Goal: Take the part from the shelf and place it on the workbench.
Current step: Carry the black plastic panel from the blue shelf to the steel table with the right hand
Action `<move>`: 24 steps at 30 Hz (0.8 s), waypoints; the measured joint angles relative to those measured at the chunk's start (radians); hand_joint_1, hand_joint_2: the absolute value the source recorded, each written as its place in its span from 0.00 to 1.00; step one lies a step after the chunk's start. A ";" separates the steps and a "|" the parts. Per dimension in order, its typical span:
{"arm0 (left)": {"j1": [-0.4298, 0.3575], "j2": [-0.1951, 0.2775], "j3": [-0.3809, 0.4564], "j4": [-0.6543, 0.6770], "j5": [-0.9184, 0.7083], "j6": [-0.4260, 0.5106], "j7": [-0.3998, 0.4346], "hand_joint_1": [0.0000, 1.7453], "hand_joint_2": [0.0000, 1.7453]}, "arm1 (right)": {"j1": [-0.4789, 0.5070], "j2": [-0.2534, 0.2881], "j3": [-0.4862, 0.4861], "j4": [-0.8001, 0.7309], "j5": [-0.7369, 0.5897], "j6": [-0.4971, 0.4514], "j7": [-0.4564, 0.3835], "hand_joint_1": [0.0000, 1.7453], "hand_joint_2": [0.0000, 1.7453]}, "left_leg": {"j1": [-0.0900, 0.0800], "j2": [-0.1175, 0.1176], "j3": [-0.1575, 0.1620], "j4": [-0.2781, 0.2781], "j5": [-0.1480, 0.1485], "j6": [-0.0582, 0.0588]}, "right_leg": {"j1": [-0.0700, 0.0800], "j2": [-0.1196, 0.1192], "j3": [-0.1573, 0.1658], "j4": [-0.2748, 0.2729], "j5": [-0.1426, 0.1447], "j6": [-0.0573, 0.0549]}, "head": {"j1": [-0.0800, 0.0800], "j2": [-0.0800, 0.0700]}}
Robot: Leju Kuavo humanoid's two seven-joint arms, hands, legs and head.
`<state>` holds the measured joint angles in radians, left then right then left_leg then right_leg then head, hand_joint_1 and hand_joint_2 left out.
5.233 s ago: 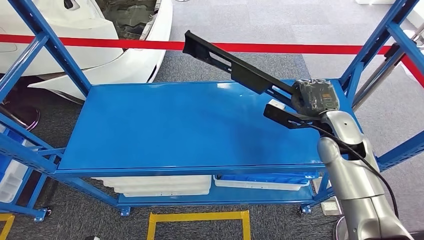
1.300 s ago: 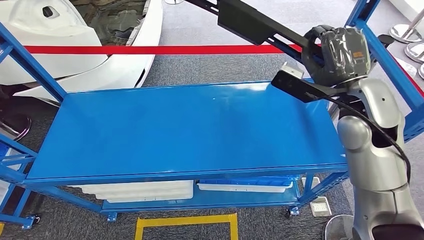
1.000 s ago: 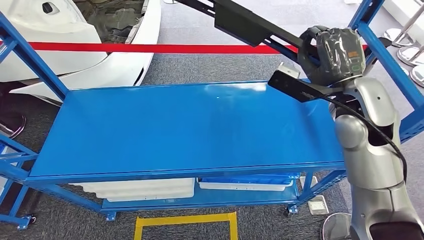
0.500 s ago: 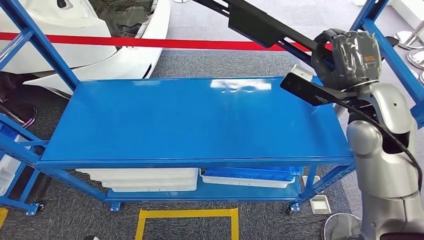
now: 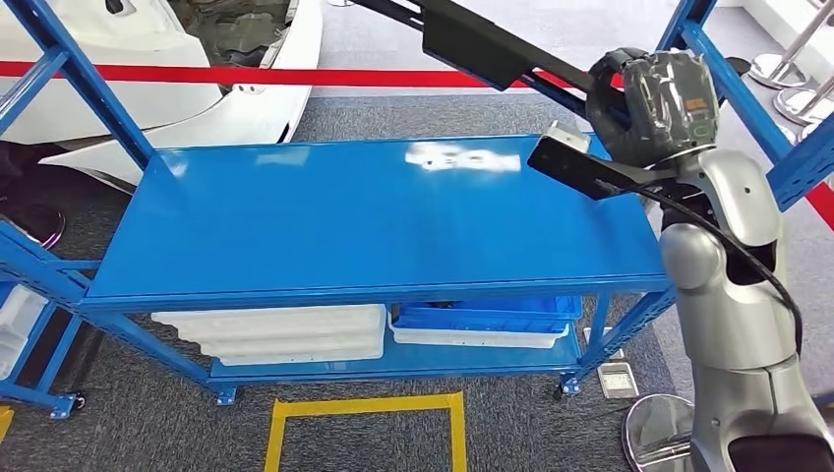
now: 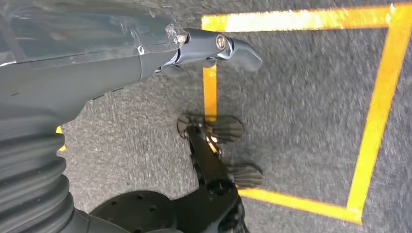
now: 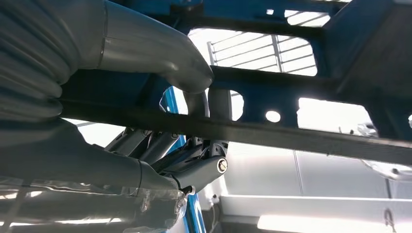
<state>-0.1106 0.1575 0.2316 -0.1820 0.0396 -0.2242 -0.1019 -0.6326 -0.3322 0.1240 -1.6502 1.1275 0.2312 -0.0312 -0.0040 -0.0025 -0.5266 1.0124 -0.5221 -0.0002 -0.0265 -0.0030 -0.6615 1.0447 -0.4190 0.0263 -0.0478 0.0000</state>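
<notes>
Over on the far left, the blue shelf upright (image 5: 69, 74) was seen slanting up past the red barrier tape (image 5: 148, 73), with a white car body (image 5: 148, 108) parked behind it, so that side was best kept out of any swing. The left hand (image 6: 145, 53) was hanging low over grey carpet and a yellow floor marking (image 6: 379, 97); nothing was held in it, but whether its fingers were spread or curled couldn't really be told from the wrist view. The blue shelf top (image 5: 374, 221) was left bare in the middle, and white trays (image 5: 275, 334) plus a blue bin (image 5: 482, 320) were stored underneath. The long black part (image 5: 472, 44) was held up in the air above the right rear of that surface, clear of it, angled up and away to the left, so it was judged to be lifted off the shelf already with the carry to the desk not yet done. The right hand (image 5: 659, 103) was wrapped around the part's near end, and in the right wrist view the thumb and the darker fingers (image 7: 194, 165) were closed around a thin bar of it. Since the part was gripped at one end, a slow turn was probably called for, with the far tip watched against the right shelf post (image 5: 728, 69) and the tape, and the hold kept tight so it wasn't levered loose.
</notes>
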 joint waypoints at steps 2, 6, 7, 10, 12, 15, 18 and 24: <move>0.000 0.000 0.000 0.000 -0.001 0.001 0.000 0.00 1.00 | -0.001 -0.001 0.000 0.000 -0.001 0.001 0.001 1.00 1.00 | 0.004 0.005 -0.010 -0.012 0.023 0.016 | 0.000 0.001 -0.014 0.031 -0.038 0.008 | 0.005 0.000; -0.001 0.000 0.000 0.000 -0.002 0.001 0.000 0.00 1.00 | -0.001 -0.001 0.001 0.002 -0.003 0.003 0.005 1.00 1.00 | 0.002 0.010 -0.063 -0.008 0.058 0.031 | 0.003 0.002 -0.073 0.251 -0.189 0.012 | 0.030 0.000; -0.001 0.000 0.000 0.000 -0.002 0.001 0.000 0.00 1.00 | 0.000 -0.001 0.001 0.002 -0.003 0.004 0.005 1.00 1.00 | 0.001 0.010 -0.077 -0.002 0.064 0.031 | 0.004 0.002 -0.064 0.266 -0.186 0.011 | 0.034 0.000; -0.001 0.000 0.000 0.000 -0.001 0.001 0.000 0.00 1.00 | -0.001 -0.001 0.001 0.002 -0.002 0.004 0.006 1.00 1.00 | -0.001 0.010 -0.115 0.021 0.076 0.026 | 0.007 0.001 0.061 0.119 -0.132 0.002 | 0.048 0.000; 0.000 -0.001 0.000 0.000 -0.001 0.001 0.000 0.00 1.00 | -0.003 -0.001 0.001 0.002 -0.002 0.004 0.006 1.00 1.00 | -0.002 0.009 -0.130 0.034 0.083 0.018 | 0.013 0.001 0.126 0.014 -0.130 -0.005 | 0.052 0.000; 0.001 0.000 0.000 0.000 -0.001 0.001 0.000 0.00 1.00 | -0.005 -0.001 0.001 0.002 0.000 0.004 0.006 1.00 1.00 | -0.002 0.007 -0.136 0.036 0.096 0.000 | 0.014 0.000 0.126 -0.013 -0.123 -0.019 | 0.053 0.000; 0.002 0.001 0.000 0.000 -0.002 0.001 0.000 0.00 1.00 | -0.007 0.000 0.002 0.003 -0.002 0.005 0.006 1.00 1.00 | 0.001 0.003 -0.166 0.113 0.020 -0.020 | 0.003 -0.003 0.108 -0.028 -0.094 -0.038 | 0.042 0.000; 0.002 0.001 0.000 0.000 -0.002 0.003 0.000 0.00 1.00 | -0.004 0.001 0.002 0.006 -0.015 0.003 0.005 1.00 1.00 | 0.024 0.003 -0.123 0.210 -0.029 -0.046 | -0.002 -0.003 0.058 -0.021 -0.057 -0.030 | 0.008 0.000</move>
<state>-0.1089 0.1583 0.2316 -0.1820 0.0378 -0.2209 -0.1019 -0.6369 -0.3315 0.1259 -1.6443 1.1121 0.2344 -0.0257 0.0201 0.0003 -0.6491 1.2225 -0.5515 -0.0460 -0.0283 -0.0061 -0.6036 1.0233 -0.4763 -0.0036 -0.0400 0.0000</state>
